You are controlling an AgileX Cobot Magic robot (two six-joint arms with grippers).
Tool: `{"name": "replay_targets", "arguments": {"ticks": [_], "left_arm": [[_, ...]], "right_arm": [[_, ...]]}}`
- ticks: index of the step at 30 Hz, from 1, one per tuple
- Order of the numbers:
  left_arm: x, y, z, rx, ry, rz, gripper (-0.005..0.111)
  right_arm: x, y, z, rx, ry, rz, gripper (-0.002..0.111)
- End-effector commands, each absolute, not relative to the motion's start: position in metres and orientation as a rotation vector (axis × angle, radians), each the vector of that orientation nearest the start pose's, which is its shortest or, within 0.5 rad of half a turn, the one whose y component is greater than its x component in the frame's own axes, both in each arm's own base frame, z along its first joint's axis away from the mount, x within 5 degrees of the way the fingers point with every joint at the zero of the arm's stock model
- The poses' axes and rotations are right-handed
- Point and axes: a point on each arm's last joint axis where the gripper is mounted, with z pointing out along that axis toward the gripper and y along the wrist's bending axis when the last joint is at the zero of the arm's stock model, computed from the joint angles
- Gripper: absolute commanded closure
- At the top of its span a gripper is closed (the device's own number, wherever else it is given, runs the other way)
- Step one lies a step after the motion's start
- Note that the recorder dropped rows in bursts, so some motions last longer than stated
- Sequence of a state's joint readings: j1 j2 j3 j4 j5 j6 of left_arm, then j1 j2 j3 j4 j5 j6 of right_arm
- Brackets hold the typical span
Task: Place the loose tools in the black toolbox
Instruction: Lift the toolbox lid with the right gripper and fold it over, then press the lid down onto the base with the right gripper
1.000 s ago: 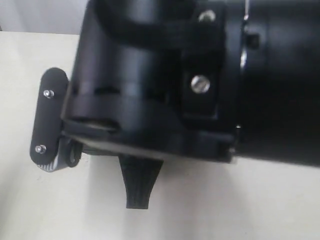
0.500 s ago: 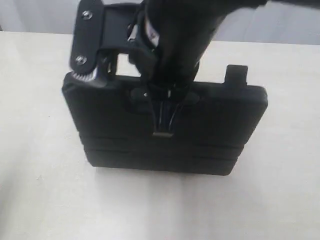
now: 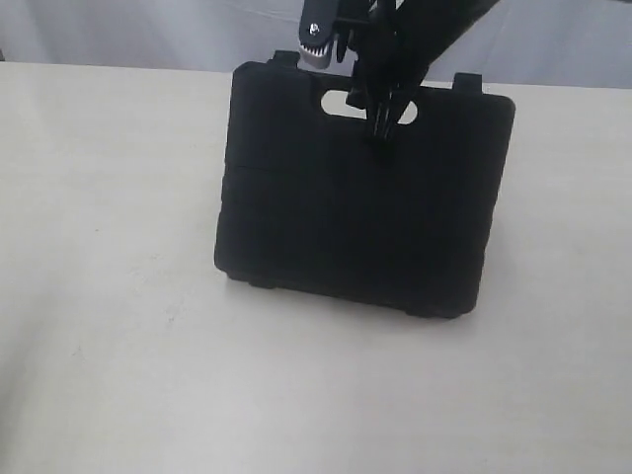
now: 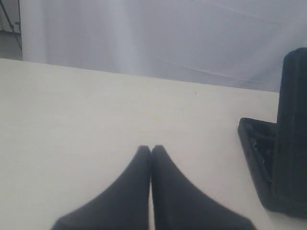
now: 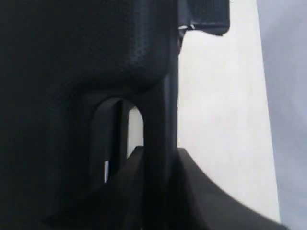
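Note:
The black toolbox point(image 3: 365, 217) lies open on the pale table point(image 3: 109, 296), its raised lid facing the exterior view. My right gripper point(image 3: 383, 111) comes down from the top and is shut on the toolbox's handle bar point(image 5: 160, 110) next to the handle slot point(image 3: 346, 102). My right gripper point(image 5: 160, 153) has a finger on each side of that bar. The left wrist view shows a flat tray part point(image 4: 256, 143) lying low and an upright panel point(image 4: 293, 120) rising from it. My left gripper point(image 4: 151, 149) is shut and empty over bare table, left of the box. No loose tools are in view.
A latch tab point(image 5: 206, 17) sticks out at the toolbox's edge, and two tabs point(image 3: 467, 81) show on its top rim. A pale curtain point(image 4: 168, 33) hangs behind the table's far edge.
A second ago the right arm filled the exterior view. It has drawn back towards the far side, and the toolbox panel it holds now sits farther back.

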State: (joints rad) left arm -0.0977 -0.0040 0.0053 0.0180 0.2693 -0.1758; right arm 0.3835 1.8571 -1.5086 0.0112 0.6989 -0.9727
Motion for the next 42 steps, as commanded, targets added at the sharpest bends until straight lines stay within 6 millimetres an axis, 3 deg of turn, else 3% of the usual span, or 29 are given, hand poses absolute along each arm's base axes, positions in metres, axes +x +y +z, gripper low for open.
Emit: {"name": "replay_targets", "arguments": {"ticks": [1,7,12,15,19,21,28,39,42], "left_arm": [[0.055,-0.005,0.189,-0.048,1.755,-0.182,0.107],[0.055,-0.005,0.189,-0.048,1.755,-0.182,0.107],[0.055,-0.005,0.189,-0.048,1.755,-0.182,0.107],[0.055,-0.005,0.189,-0.05,1.755,-0.184,0.107],[0.055,-0.005,0.189,-0.054,1.756,-0.191,0.107],[0.055,-0.005,0.189,-0.054,1.756,-0.191,0.107],[0.055,-0.005,0.189,-0.054,1.756,-0.191,0.107],[0.055,-0.005,0.189,-0.054,1.756,-0.191,0.107],[0.055,-0.005,0.189,-0.054,1.756,-0.191,0.107]], "right_arm": [[0.417,0.162,0.223,-1.55,1.966,-0.205,0.109],[0.448,0.166,0.201,-1.493,1.935,-0.238,0.108],[0.455,0.169,0.192,-1.459,1.969,-0.222,0.104],[0.455,0.167,0.192,-1.483,1.963,-0.245,0.081],[0.454,0.167,0.194,-1.464,1.978,-0.239,0.032],[0.455,0.167,0.194,-1.425,1.999,-0.225,0.024],[0.453,0.166,0.2,-1.361,2.033,-0.203,0.024],[0.437,0.161,0.25,-1.215,2.116,-0.139,0.024],[0.43,0.158,0.265,-1.122,2.164,-0.1,0.029]]}}
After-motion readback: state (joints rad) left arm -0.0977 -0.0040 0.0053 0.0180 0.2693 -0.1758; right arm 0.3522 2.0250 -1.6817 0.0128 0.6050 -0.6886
